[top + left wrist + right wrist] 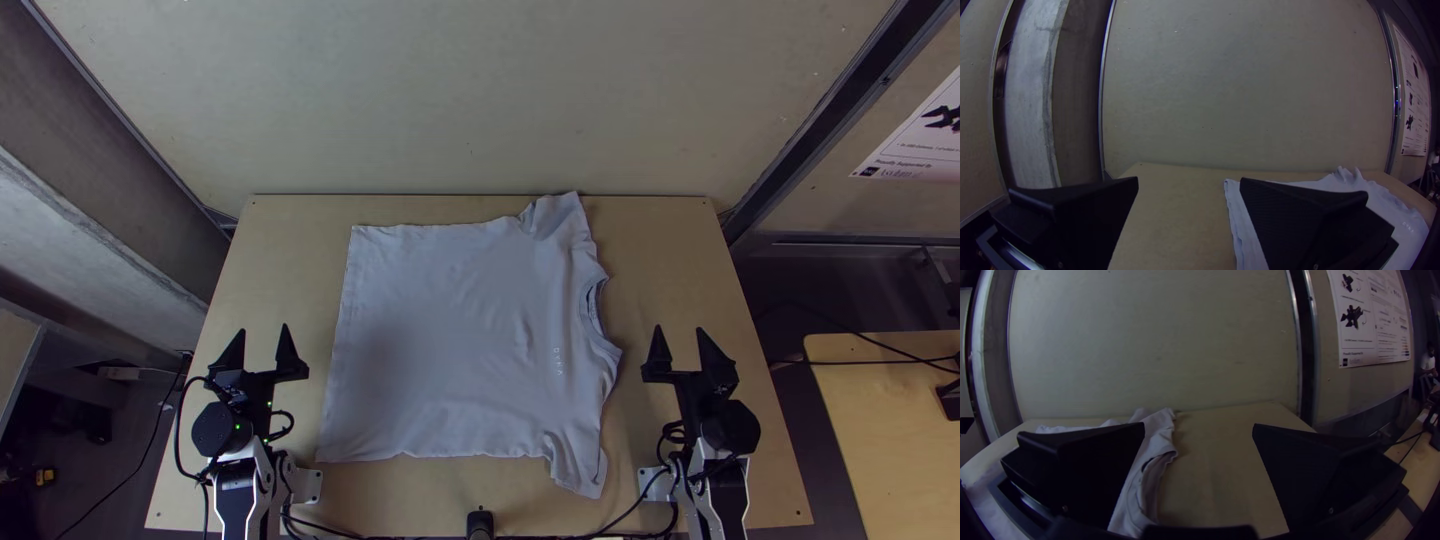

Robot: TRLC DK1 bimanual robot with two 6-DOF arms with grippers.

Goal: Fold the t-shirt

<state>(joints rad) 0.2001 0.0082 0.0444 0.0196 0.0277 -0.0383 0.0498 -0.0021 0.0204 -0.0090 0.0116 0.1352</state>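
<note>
In the top view a pale t-shirt (pixel 450 340) lies spread on the table, its collar and sleeves toward the right and its hem toward the left. To the left of the hem, my left gripper (pixel 262 345) stands open with nothing between its fingers. My right gripper (pixel 680 345) is likewise open and holds nothing, right of the collar and lower sleeve. The left wrist view has the left gripper (pixel 1187 185) apart from the t-shirt (pixel 1245 225). Between the wide-spread fingers of the right gripper (pixel 1199 430) is bare table, with the t-shirt (pixel 1132 500) beside it.
The light wooden table (pixel 280 260) shows bare wood around the shirt. A wall (pixel 470 100) rises behind its far edge. Cables (pixel 640 500) run along the near edge by the arm bases. Another wooden table (pixel 890 420) stands at the right.
</note>
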